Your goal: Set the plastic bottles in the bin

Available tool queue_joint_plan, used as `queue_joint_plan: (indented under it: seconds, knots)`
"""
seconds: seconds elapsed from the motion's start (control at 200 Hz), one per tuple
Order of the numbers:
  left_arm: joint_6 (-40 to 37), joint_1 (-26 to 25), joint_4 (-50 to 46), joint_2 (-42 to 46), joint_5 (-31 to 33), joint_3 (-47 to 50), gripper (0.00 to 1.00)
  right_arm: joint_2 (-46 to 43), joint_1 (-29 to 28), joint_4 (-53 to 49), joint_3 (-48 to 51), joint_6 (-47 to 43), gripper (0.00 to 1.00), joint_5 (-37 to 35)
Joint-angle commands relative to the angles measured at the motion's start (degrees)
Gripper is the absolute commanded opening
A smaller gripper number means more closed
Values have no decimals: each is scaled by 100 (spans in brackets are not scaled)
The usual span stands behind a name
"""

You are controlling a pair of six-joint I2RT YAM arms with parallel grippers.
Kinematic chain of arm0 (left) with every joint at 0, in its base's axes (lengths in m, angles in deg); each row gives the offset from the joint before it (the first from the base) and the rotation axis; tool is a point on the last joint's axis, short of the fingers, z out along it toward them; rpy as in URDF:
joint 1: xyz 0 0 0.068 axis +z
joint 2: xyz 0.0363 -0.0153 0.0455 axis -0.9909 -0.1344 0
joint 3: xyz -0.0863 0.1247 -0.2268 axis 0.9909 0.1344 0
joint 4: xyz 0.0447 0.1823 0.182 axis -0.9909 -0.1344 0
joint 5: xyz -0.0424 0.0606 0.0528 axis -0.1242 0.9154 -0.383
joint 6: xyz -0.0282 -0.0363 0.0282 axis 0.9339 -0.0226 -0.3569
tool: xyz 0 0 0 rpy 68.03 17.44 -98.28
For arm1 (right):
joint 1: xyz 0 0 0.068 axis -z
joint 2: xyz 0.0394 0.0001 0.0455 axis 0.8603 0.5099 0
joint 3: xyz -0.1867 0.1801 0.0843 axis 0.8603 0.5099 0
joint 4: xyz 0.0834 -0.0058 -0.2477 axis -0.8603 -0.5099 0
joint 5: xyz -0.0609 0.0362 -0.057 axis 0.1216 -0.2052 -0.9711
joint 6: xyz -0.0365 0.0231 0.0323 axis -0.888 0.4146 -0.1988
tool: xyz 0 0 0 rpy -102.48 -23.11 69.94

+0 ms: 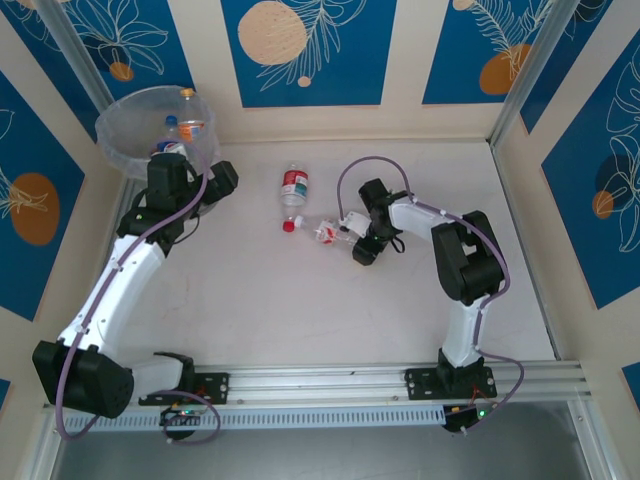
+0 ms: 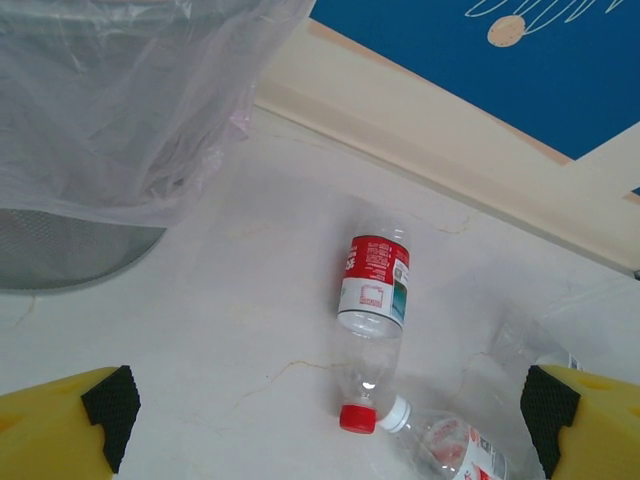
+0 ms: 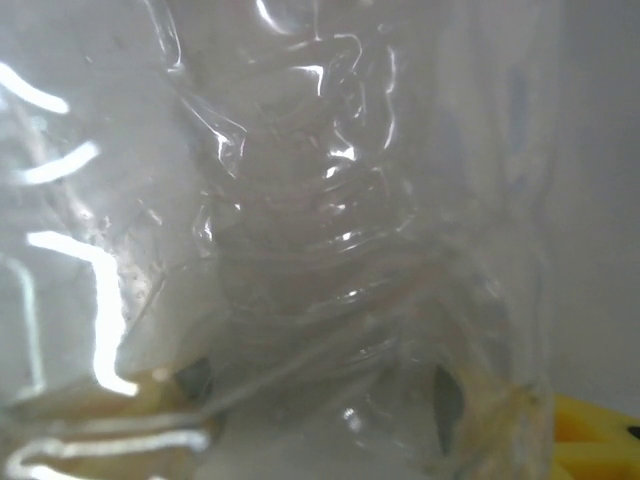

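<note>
A clear plastic bottle with a red label [image 1: 293, 186] and a red cap lies on the table's middle; it also shows in the left wrist view [image 2: 372, 300]. A second, crushed bottle with a white cap [image 1: 328, 232] lies beside it [image 2: 450, 445]. My right gripper [image 1: 350, 238] is closing on this crushed bottle, whose clear wrinkled wall [image 3: 320, 250] covers the dark pads [image 3: 447, 400]. My left gripper [image 1: 218, 180] stands open beside the bin [image 1: 130, 135], nothing between its fingertips [image 2: 110, 410]. The bag-lined grey bin [image 2: 60, 255] holds several bottles [image 1: 190, 125].
Blue-and-cream walls close in the table at the back and both sides. A metal rail [image 1: 340, 380] runs along the near edge by the arm bases. Bare table lies in front of the two bottles.
</note>
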Motion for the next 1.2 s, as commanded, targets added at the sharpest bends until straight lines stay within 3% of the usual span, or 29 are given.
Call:
queue_joint_plan:
  seconds: [0.0, 0.125, 0.305, 0.595, 1.02, 1.195]
  knots:
    - [113, -12, 100, -41, -13, 41, 99, -341, -79, 11, 290, -1, 56, 307]
    - [106, -12, 104, -156, -289, 5, 99, -704, -81, 122, 466, 93, 53, 554]
    - [192, -91, 531, -467, -1597, 108, 99, -1306, -145, 643, 756, 420, 48, 969]
    - [760, -664, 1479, -1054, -1970, 565, 99, -1740, -301, 1691, 827, 1550, 51, 1687]
    - [1229, -977, 3234, -1452, -2863, 909, 99, -1679, -674, 1868, 819, 1729, 52, 1837]
    - [1255, -996, 3010, -1509, -2524, 818, 85, -1688, -753, 1904, 835, 1786, 52, 2009]
